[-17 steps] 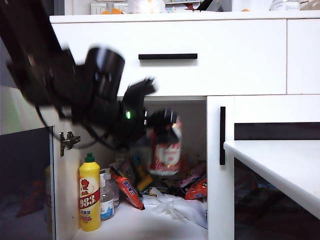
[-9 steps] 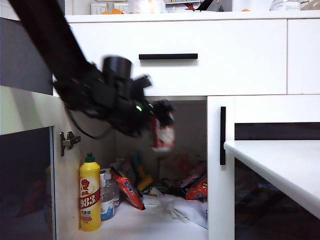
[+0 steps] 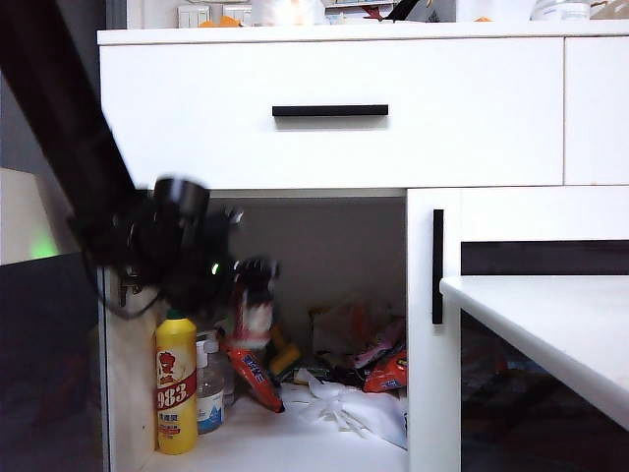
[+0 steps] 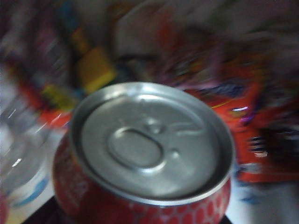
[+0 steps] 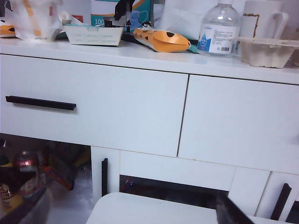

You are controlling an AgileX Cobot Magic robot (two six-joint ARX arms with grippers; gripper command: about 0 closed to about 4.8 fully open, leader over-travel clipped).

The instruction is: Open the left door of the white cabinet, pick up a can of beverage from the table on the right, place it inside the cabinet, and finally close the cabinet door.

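A tall white cabinet (image 3: 334, 108) fills the exterior view, with a drawer and black bar handle above an open compartment; the left door (image 3: 44, 324) stands swung open at the far left, its dark glass panel facing out. The left claw (image 3: 251, 295) reaches into the compartment's left side, blurred, gripping the can of beverage (image 3: 254, 315) upright just above the clutter of snack packets (image 3: 378, 364) on the cabinet floor; a yellow bottle (image 3: 176, 383) marked 983 stands just beside it at the compartment's left edge. In the left wrist view the can's (image 4: 149, 149) silver lid and red honeycomb side fill the frame, held close under the camera. The white desk (image 3: 550, 324) juts in at the right, in front of the closed neighbouring door. The right claw sits near the desk (image 5: 154, 210); both dark fingers show in the right wrist view, its jaws spread wide and holding nothing.
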